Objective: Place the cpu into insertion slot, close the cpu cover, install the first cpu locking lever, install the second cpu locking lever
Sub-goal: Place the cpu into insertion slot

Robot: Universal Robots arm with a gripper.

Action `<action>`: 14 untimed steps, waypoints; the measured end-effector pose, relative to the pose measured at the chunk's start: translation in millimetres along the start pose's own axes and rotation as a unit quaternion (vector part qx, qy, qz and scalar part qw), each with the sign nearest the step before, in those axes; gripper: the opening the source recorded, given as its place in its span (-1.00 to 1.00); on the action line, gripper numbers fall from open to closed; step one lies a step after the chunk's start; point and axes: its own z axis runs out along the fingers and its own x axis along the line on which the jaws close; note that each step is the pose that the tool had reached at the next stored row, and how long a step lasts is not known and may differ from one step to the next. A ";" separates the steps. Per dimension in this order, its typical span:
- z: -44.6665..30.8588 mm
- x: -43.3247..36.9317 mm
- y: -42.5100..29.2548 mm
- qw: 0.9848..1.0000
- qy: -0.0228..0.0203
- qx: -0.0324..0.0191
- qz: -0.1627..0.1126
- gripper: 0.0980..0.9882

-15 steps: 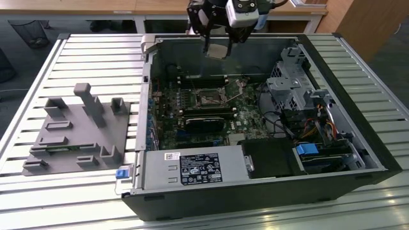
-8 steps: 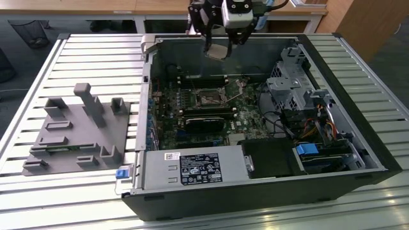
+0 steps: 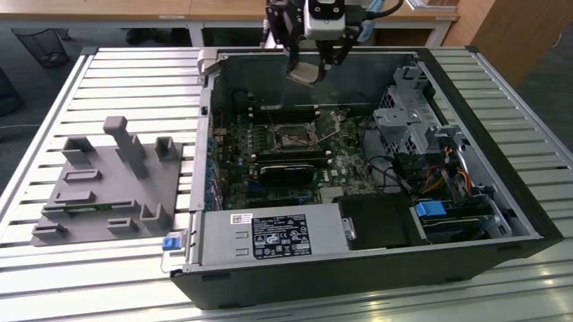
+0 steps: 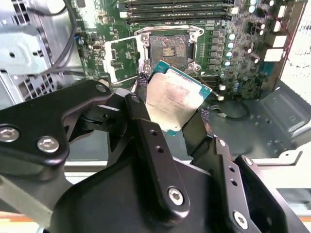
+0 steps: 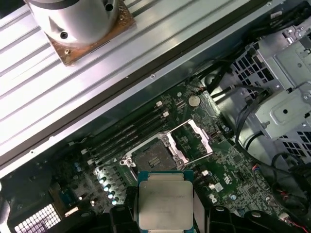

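On the exterior view's left, a grey moulded fixture (image 3: 107, 178) lay on a slatted metal table (image 3: 134, 80). In the middle sat an open computer case (image 3: 358, 282), its green board (image 3: 237, 144) facing up. Above the case's far wall hung the gripper (image 3: 307, 69), jaws clamped on two opposite edges of the cpu (image 3: 304, 72), which was held tilted in the air. The slot (image 3: 291, 138) lay on the board, well below the cpu and toward the far side of the case. It sat almost straight under the cpu in that view, the two well apart. In the second wrist view the gripper (image 4: 172, 99) carried the cpu (image 4: 177, 94) with the slot (image 4: 167, 48) beyond it, its dark pin field bare. The cover (image 4: 121, 60) was swung open just beside it. The cpu's edges were turned out of line with the slot's edges. The first wrist view showed the same: cpu (image 5: 165, 199) in the gripper (image 5: 165, 208), slot (image 5: 153, 158) uncovered, cover (image 5: 194, 138) raised alongside. On the exterior view's right, a metal drive cage (image 3: 407, 127) and cables (image 3: 439, 181) stood near the board. By these views, the cpu was not yet seated.
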 end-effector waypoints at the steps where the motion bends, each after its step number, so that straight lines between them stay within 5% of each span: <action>1: 0.1 0.0 0.0 1.000 -0.001 0.000 0.008 0.00; 8: 1.4 0.0 -0.1 0.998 -0.006 -0.001 0.065 0.00; 14: 2.9 0.0 -0.2 0.993 -0.011 -0.002 0.119 0.00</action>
